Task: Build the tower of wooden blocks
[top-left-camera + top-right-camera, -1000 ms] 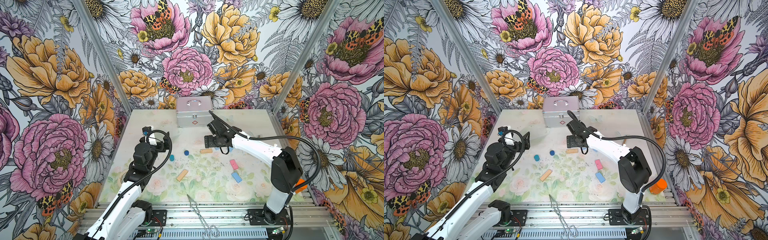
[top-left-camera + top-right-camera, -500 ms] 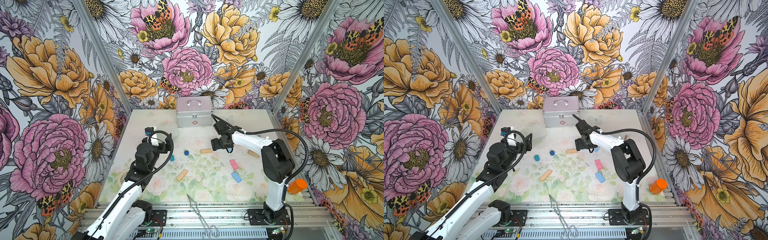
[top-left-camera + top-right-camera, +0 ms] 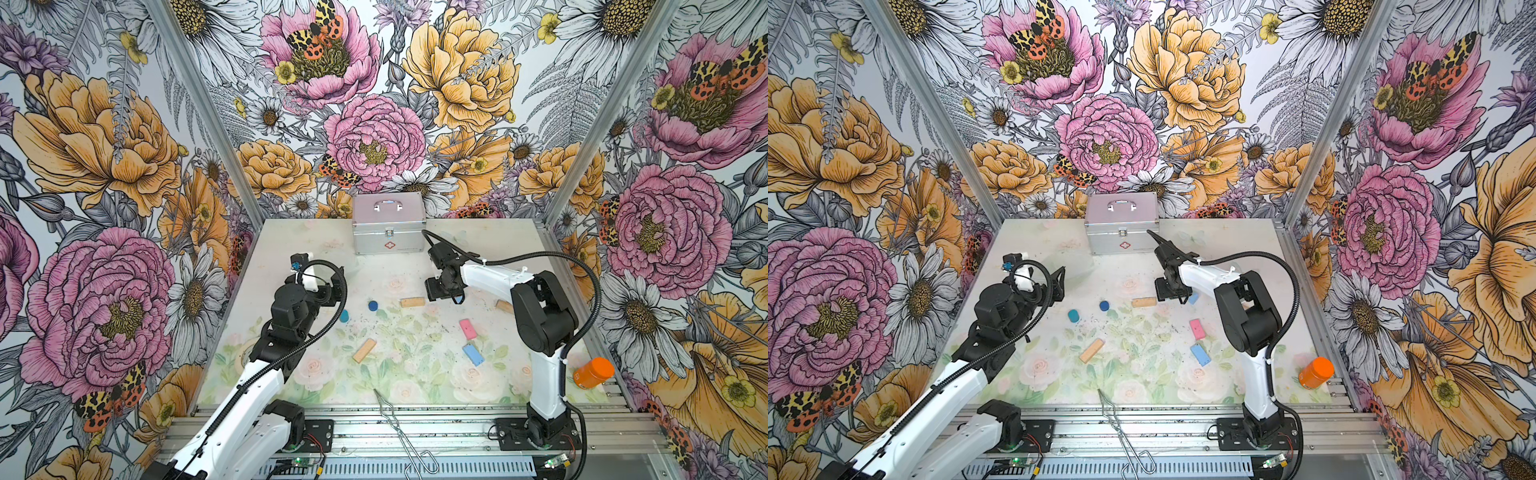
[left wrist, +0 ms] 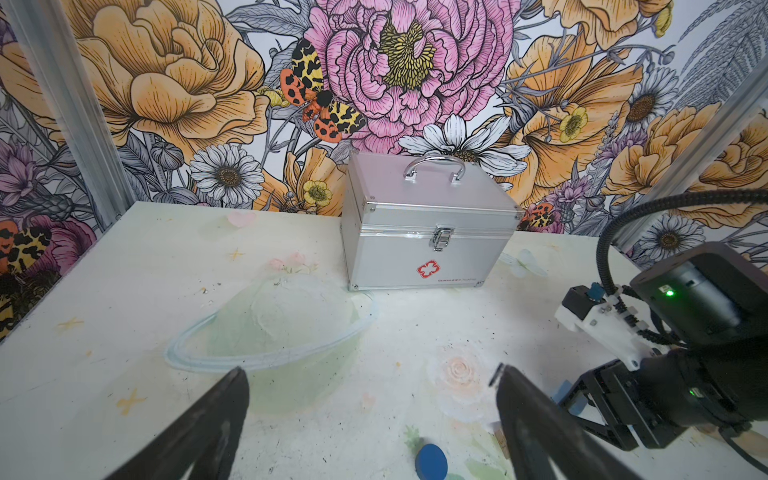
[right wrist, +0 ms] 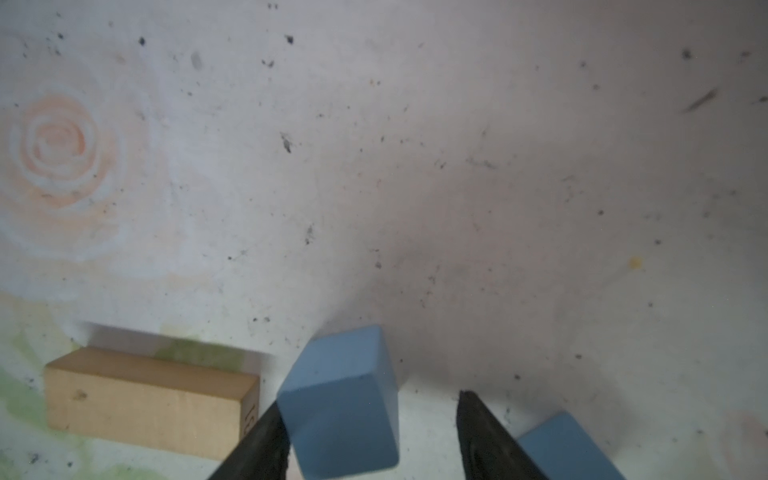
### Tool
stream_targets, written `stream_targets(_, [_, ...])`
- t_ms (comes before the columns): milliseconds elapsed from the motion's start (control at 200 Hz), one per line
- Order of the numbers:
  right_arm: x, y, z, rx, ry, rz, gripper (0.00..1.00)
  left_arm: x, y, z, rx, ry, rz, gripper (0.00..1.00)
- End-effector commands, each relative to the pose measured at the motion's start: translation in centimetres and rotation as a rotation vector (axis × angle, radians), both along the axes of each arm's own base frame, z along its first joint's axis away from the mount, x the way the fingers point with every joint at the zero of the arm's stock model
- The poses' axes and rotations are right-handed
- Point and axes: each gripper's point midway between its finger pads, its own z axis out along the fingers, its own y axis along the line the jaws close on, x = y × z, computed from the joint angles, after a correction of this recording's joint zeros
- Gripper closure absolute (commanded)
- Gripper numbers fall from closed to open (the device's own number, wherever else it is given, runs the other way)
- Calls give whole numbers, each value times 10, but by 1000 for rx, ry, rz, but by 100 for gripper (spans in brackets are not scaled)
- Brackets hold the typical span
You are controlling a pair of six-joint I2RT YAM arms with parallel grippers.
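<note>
The wood blocks lie apart on the table, and no tower is in view. My right gripper (image 5: pixel 370 403) is low over the table and open around a light blue cube (image 5: pixel 340 399). One finger touches the cube and a gap shows at the other. A second light blue cube (image 5: pixel 569 449) lies just outside that finger, and a tan plank (image 5: pixel 145 399) lies on the other side. In a top view I see a dark blue cylinder (image 3: pixel 373 306), a teal cylinder (image 3: pixel 344 316), another tan plank (image 3: pixel 364 350), a pink slab (image 3: pixel 467 329) and a blue slab (image 3: pixel 473 354). My left gripper (image 4: pixel 372 374) hangs open and empty.
A silver case (image 3: pixel 388 226) stands at the back wall. A clear domed cover (image 4: pixel 278 328) lies in front of it to the left. An orange bottle (image 3: pixel 593 372) lies at the right edge, and metal tongs (image 3: pixel 395 419) lie over the front rail.
My right gripper has swung right from beside the tan plank and come down over the light blue cube, with its jaws narrowing. The left arm has shifted slightly.
</note>
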Motion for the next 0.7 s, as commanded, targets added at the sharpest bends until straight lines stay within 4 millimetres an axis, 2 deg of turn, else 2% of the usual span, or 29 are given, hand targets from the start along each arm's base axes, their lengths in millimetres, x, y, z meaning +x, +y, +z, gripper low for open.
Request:
stream_targets(0, [16,7,6,27,-39,3,43,1,-3,12,-13,-19,-5,6])
stream_targets(110, [18,9,2,31,-32,5,55,1,-2,13,-11,-20,-4,6])
stream_targets(205, [19,10,0,34,-28,3,72,1,-2,12,-10,-19,-5,6])
stream_targets(310, [19,5,-1,21,-28,-5,89,2,-3,12,-10,-18,-5,6])
stream_targets(390, [20,-1,0,11,-32,-22,97,2,-3,12,-11,-17,-8,6])
stream_targets(460, [21,-10,1,2,-36,-43,100,3,-4,11,-10,-13,-12,6])
stream_targets(691, [23,-39,6,-29,-50,-113,100,4,-5,9,-10,-6,-15,6])
